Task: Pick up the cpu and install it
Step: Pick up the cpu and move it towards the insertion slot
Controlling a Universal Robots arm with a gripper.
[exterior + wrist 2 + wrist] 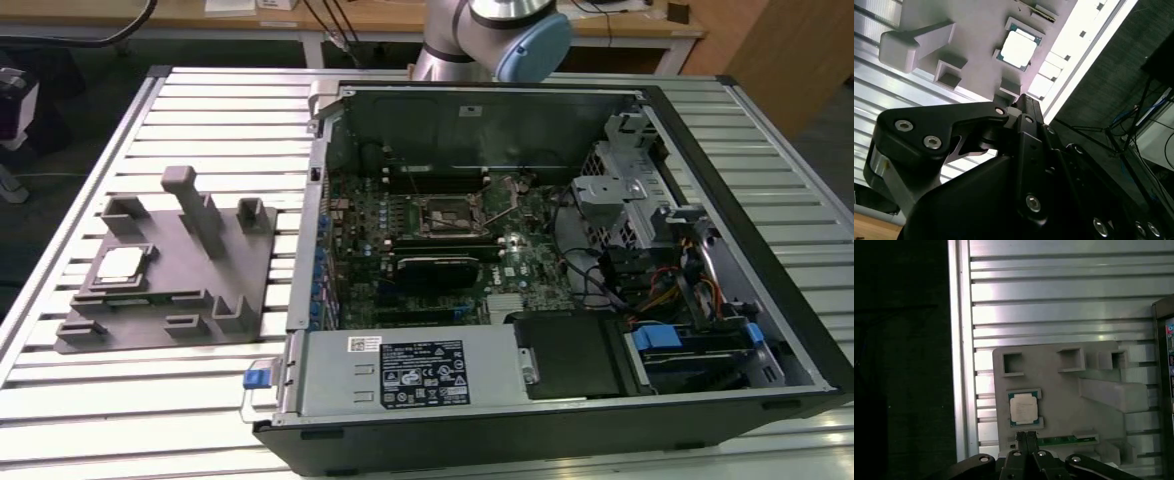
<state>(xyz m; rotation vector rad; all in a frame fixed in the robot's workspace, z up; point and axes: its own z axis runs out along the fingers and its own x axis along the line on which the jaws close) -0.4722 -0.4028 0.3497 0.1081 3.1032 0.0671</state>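
The cpu (120,265) is a small silvery square lying flat in a recess of the grey tray (174,305), at the exterior view's left. Both wrist views look down on the cpu (1018,48) (1023,408) from well above the tray. My gripper (1026,437) (1021,100) hangs over the tray's edge beside the cpu, its dark fingers pressed together and holding nothing. The dark square socket (447,213), with its thin lever raised beside it, sits on the motherboard inside the open computer case (561,400).
The tray (1064,385) has several upright posts (198,205) and a green memory stick (1064,441) in a slot near the cpu. The arm's base (487,40) stands behind the case. The slatted metal table (1054,300) ends at an edge close to the tray.
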